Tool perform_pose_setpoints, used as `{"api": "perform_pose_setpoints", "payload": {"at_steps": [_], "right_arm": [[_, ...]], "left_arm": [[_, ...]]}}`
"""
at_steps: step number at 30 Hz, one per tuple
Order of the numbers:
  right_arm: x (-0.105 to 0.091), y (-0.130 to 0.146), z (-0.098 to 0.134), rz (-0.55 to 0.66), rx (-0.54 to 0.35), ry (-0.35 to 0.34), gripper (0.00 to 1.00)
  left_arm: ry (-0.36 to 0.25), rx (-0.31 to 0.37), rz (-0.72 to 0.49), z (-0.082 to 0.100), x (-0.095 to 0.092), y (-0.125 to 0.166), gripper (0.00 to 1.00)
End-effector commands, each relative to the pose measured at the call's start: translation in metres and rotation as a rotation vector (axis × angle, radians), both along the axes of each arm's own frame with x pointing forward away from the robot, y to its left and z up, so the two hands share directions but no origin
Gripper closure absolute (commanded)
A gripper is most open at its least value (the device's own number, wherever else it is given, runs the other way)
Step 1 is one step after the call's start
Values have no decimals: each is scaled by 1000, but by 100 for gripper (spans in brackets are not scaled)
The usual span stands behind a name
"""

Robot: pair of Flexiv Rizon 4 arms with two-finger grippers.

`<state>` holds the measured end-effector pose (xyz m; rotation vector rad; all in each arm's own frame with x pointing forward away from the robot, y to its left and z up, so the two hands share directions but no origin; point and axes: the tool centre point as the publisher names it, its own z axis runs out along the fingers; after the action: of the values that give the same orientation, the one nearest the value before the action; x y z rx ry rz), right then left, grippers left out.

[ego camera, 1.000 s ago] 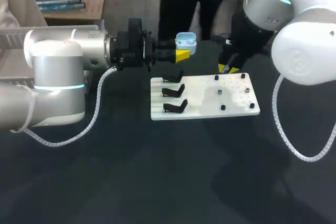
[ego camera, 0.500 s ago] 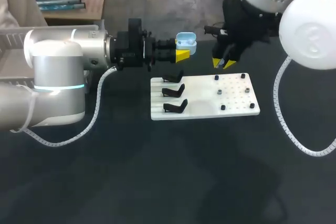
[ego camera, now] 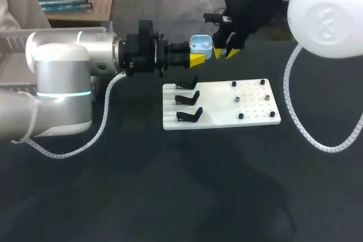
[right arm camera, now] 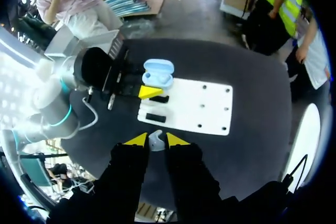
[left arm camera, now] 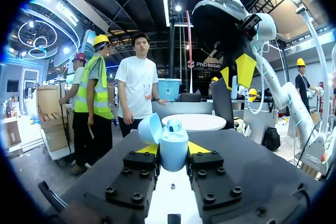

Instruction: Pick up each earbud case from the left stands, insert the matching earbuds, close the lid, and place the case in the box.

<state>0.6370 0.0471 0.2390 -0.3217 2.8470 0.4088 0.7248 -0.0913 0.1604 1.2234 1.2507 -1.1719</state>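
Bulk of the right arm [ego camera: 255,4] hid part of the right tool [ego camera: 222,52] from above, leaving its black fingers and yellow tips in sight, and what lay between them could not be made out there. That arm's wrist view showed a small pale earbud [right arm camera: 156,141] pinched between the tips, which stood almost together and both touched it; its shape was too small to tell. The left tool [ego camera: 198,56] lay level, coming in from the bench's [ego camera: 170,196] left side, and clamped the earbud case [ego camera: 201,43] by its lower body from two sides, its fingers no wider apart than the case. The case was light blue and rounded, its lid [left arm camera: 149,128] swung open and tipped back; a pale earbud sat inside. It hung in the air toward the bench's far edge, just beyond a white board [ego camera: 227,109], with the right tool close beside it. Three black stands [ego camera: 187,99] lined the board's left end, and small dark pegs [ego camera: 240,116] dotted its right part.
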Motion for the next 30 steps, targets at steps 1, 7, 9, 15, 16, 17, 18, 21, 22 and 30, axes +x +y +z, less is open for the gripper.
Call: {"api": "perform_pose_setpoints", "payload": {"at_steps": [1,7,9,15,16,17,18,21,22,30], "right_arm": [[17,14,-1,29,-21,7,100],[35,27,-2,66,-34,-17,100],[41,29,-4,74,-42,-22,100],[55,34,-11,86,-48,-30,100],[57,35,-12,87,-46,-31,100],[58,36,-13,90,-50,-34,100],[60,37,-13,91,-50,-37,100],[64,38,-14,94,-54,-42,100],[65,39,-15,96,-54,-44,100],[70,44,-17,120,-52,-46,100]], "left_arm": [[-1,-2,1,0,0,0,100],[-1,-2,1,0,0,0,100],[-1,-2,1,0,0,0,100],[-1,-2,1,0,0,0,100],[-1,-2,1,0,0,0,100],[-1,-2,1,0,0,0,100],[-1,-2,1,0,0,0,100],[-1,-2,1,0,0,0,100],[-1,-2,1,0,0,0,100],[-1,-2,1,0,0,0,100]]}}
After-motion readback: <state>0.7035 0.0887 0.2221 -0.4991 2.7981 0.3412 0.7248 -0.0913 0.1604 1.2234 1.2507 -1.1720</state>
